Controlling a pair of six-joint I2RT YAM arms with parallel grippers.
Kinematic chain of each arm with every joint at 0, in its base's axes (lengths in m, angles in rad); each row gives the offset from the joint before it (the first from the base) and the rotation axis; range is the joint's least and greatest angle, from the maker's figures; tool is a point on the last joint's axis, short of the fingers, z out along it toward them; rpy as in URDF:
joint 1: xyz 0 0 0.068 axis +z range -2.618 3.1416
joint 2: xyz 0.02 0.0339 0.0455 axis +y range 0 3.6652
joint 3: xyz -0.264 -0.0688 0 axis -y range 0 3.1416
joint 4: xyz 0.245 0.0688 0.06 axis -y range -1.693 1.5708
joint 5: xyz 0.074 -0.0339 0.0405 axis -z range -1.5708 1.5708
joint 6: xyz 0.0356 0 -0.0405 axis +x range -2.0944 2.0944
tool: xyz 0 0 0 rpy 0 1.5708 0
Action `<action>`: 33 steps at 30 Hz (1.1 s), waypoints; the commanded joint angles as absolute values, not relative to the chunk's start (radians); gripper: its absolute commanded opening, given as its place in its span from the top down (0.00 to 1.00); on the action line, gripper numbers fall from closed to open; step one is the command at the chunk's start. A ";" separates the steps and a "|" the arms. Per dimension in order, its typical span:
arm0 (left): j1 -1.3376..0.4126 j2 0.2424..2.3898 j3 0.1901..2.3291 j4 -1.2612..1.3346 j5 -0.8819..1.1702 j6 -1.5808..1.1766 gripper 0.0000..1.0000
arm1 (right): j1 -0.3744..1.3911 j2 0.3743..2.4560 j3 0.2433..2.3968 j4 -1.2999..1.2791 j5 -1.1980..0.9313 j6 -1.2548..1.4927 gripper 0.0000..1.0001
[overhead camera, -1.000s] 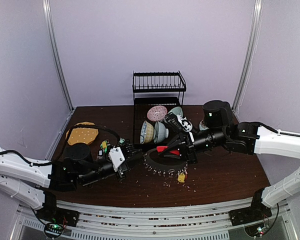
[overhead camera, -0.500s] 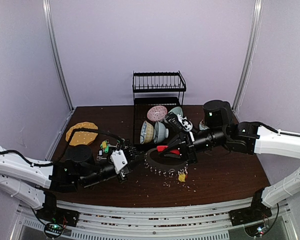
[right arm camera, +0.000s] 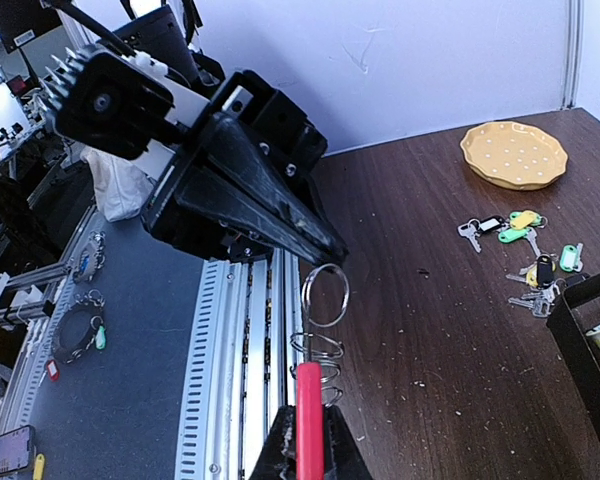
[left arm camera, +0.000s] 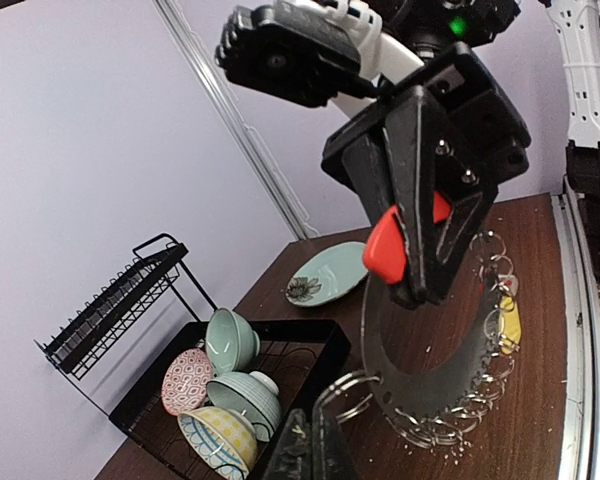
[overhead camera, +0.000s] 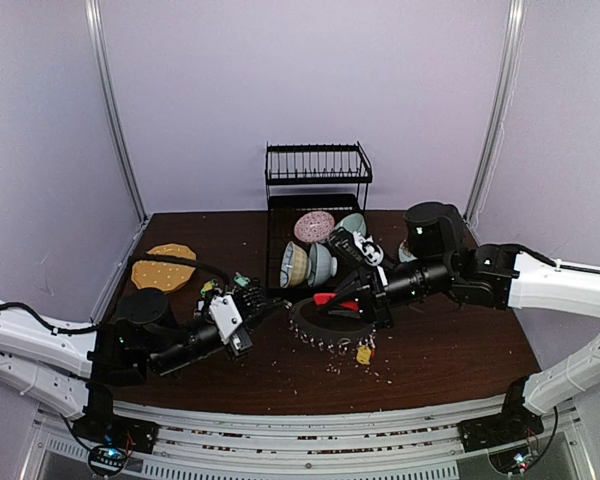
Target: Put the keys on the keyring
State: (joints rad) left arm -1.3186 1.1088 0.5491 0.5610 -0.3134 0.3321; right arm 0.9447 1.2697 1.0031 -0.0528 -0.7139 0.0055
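Your right gripper (overhead camera: 330,300) pinched the keyring (left arm camera: 380,360) by its red sleeve (left arm camera: 385,248), the ring at its 6 o'clock. Your left gripper (overhead camera: 254,298), pressed together, touched a split ring (left arm camera: 345,392); the keys (overhead camera: 209,292) lay at its 9 o'clock

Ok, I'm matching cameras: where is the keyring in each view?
Top external: keyring at table centre, in front of the dish rack.
Left wrist: keyring right of centre, a silver arc with a red sleeve.
Right wrist: its red sleeve, bottom centre, with split rings above.
Shared landmark: the dish rack, left in the left wrist view, a corner at the right wrist view's right edge.
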 commanded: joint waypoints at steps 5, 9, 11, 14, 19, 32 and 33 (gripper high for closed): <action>-1.325 1.081 0.538 0.568 -0.270 0.291 1.00 | 0.944 1.264 1.020 -0.074 -0.681 0.000 1.00; -1.325 1.100 0.562 0.472 -0.188 0.294 0.95 | 0.943 1.264 1.026 -0.083 -0.695 -0.006 1.00; -1.325 1.100 0.569 0.438 -0.140 0.297 0.87 | 0.944 1.263 1.031 -0.100 -0.694 -0.014 1.00; -1.325 1.110 0.559 0.447 -0.199 0.278 0.82 | 0.944 1.265 1.040 -0.111 -0.703 -0.020 1.00; -1.325 1.121 0.551 0.501 -0.305 0.272 0.74 | 0.944 1.267 1.043 -0.108 -0.719 -0.018 1.00; -1.325 1.168 0.560 0.554 -0.228 0.277 0.69 | 0.944 1.266 1.035 -0.091 -0.723 -0.012 1.00; -1.325 1.171 0.560 0.551 -0.232 0.277 0.68 | 0.944 1.266 1.035 -0.091 -0.723 -0.012 1.00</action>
